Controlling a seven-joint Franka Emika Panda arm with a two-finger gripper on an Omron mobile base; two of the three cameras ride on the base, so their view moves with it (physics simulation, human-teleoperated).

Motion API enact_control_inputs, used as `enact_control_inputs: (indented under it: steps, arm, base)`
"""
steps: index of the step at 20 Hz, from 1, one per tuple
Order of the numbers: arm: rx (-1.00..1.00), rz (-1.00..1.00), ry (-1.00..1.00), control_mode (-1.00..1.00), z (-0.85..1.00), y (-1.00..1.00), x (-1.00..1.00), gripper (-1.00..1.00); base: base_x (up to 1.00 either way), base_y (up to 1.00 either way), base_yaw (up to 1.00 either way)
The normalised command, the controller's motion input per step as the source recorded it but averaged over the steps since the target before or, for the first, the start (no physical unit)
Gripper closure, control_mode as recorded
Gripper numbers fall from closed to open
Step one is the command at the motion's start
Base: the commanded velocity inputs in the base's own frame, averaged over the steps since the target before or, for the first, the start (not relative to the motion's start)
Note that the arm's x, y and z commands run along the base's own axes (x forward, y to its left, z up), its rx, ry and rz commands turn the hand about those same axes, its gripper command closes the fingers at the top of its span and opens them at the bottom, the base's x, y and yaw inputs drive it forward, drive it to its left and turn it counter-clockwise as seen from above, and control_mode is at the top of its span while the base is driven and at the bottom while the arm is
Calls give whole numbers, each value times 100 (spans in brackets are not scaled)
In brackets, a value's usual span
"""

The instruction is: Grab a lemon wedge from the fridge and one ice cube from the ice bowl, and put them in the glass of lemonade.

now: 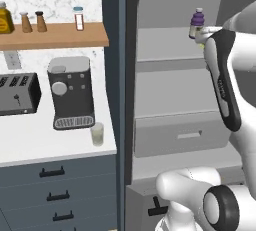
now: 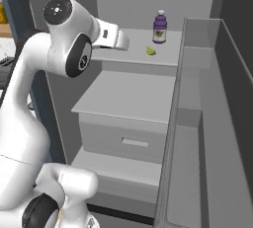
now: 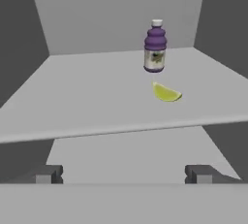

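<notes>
lemon wedge (image 3: 167, 93) on fridge shelf (image 3: 97, 102), before bottle (image 3: 155, 46)

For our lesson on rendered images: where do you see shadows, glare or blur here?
Hand view: flat, even light, no glare, the lemon wedge slightly soft-edged. Right base view: the purple bottle is blurry, shelves shaded evenly. Left base view: no shadow beside the glass of lemonade.
</notes>
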Motion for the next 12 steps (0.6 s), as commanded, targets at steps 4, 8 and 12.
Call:
enact_control_inputs:
  steps: [4,8,12]
  arm:
    - [0,1,-1,-100,4,-48,-2,-100]
    - [0,2,0,-100,12,-48,-5,-100]
    - [0,2,3,-100,17,-56,0,-100]
  base:
    - [0,0,0]
    - [0,0,0]
    - [0,0,0]
